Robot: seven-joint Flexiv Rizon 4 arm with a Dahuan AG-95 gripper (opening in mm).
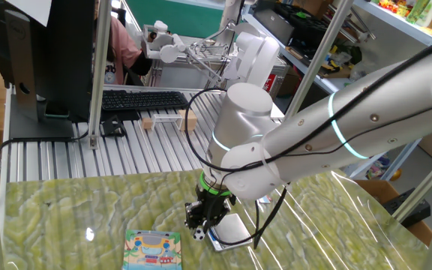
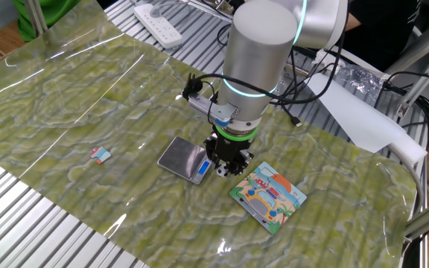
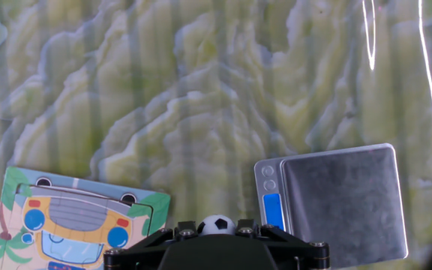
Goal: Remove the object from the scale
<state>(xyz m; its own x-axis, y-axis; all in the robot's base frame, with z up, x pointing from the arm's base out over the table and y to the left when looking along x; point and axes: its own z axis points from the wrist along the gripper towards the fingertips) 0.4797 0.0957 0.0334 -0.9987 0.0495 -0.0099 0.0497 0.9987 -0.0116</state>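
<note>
Gripping the ball (image 3: 217, 223) between its closed fingers, the pincer (image 1: 199, 227) hangs just above the counter (image 2: 88, 104), between the scale (image 3: 336, 202) and the picture card (image 3: 73, 225). Off the silver platform, the ball sits beside the scale's blue display edge.

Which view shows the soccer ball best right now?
The hand view: the ball sits partly hidden at the gripper, beside the scale. One fixed view shows it tiny; in the other, it's tiny and partly hidden.
</note>
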